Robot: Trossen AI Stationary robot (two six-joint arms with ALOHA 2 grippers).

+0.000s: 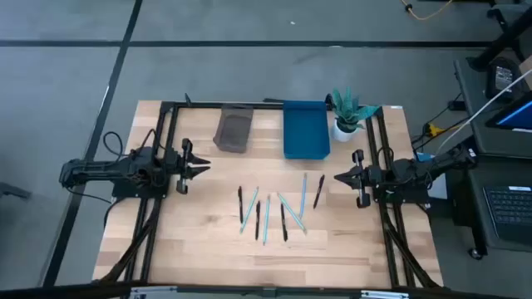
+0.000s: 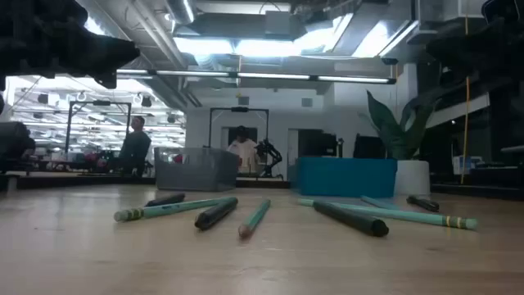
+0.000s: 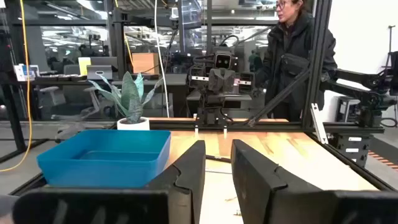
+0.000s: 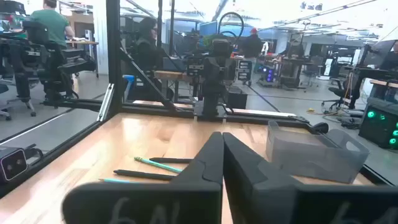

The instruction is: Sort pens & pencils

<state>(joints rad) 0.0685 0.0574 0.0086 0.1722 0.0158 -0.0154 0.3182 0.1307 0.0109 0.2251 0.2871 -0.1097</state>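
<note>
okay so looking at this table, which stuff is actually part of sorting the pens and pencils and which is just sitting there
Part of the job:
- black pens
- teal pencils
- grey bin
- blue bin

Just sitting there:
- potted plant
- person beyond the table

Floor [image 1: 249, 71]: grey, smooth, crossed by dark tape lines; one runs across at 12 o'clock of the table, another slants down at 10 o'clock. Yellow cable [image 1: 428, 10] loops on the floor at 1 o'clock. Dark cart with a laptop [image 1: 509, 212] at 3 o'clock.

Ceiling [image 2: 270, 33]: exposed ducts and pipes, long bright light panels.

Room beyond: open workshop, glass partitions in black frames [image 3: 118, 62], desks with monitors [image 3: 102, 64]. A person in a dark jacket [image 3: 292, 50] stands past the table's far edge. In the right wrist view, a person in a green top [image 4: 50, 25] sits at a desk on an office chair.
</note>
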